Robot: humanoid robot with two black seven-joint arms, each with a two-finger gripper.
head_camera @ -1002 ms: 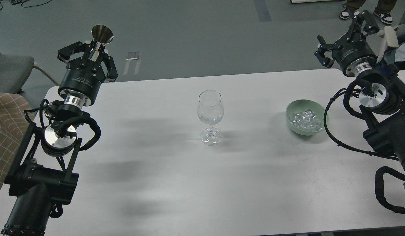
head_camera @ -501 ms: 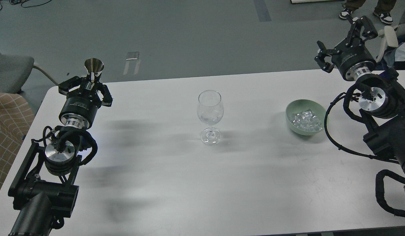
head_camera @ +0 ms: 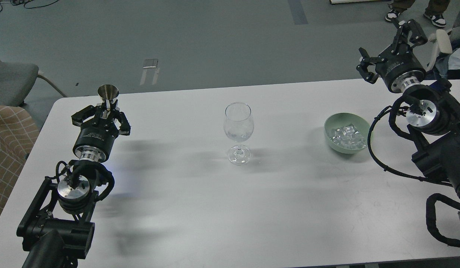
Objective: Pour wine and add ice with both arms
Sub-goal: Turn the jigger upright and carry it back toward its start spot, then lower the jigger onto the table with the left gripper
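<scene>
Ice (head_camera: 348, 134) is seen heaped in a pale green bowl (head_camera: 329, 127) on the right half of the white desk (head_camera: 200, 201), well apart from the empty stemmed wine glass (head_camera: 238, 126) standing upright at centre. The cubes are small, clear and glinting — judged light, rigid and slick, likely to squirt out of a hard pinch. One cube at the top of the heap should be taken across two flat faces, with modest force. The glass is thin-walled and top-heavy; a knock at the rim could tip it.

The right gripper (head_camera: 388, 47) is held high above the desk, its jaws spread and holding nothing. The left gripper (head_camera: 102, 115) is well above the left of the desk; a small metal cone-shaped cup (head_camera: 108, 93) sits upright between its jaws — they appear to pinch its narrow stem, though contact cannot be fully confirmed.
</scene>
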